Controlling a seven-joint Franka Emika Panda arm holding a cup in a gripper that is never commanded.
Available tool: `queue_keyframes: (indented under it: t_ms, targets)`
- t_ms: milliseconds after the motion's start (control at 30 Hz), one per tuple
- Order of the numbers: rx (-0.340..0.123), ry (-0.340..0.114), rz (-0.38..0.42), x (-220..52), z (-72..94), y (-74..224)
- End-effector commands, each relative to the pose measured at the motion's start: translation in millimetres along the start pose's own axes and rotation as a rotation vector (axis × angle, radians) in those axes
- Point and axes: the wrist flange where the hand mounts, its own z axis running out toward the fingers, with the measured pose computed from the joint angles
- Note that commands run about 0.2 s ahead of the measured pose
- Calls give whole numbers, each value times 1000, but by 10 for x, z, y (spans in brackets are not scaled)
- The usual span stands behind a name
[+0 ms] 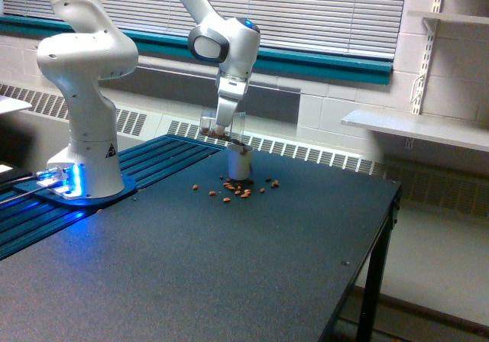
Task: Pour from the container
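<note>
Soft, even indoor light, daylight glowing through closed blinds (306, 6) at 12 o'clock, blue LED glare at the arm's base (65, 182) at 9 o'clock, faint sheen on the dark tabletop (229, 266), low resolution, slightly soft, grainy detail.

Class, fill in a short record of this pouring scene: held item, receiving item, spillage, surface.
Held item: small clear plastic cup with brown pieces inside, tipped, in the gripper
Receiving item: upright white paper cup, just below the clear cup's lip
Spillage: brown nut-like pieces scattered around the white cup's base
Surface: dark speckled table
</note>
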Motion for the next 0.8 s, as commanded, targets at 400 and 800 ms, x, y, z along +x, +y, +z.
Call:
queue_keyframes:
  t_ms: [400,800]
  targets:
    - [-19,-26,4,-84,77,-86]
    - [-37,-32,21,-106,118,-92]
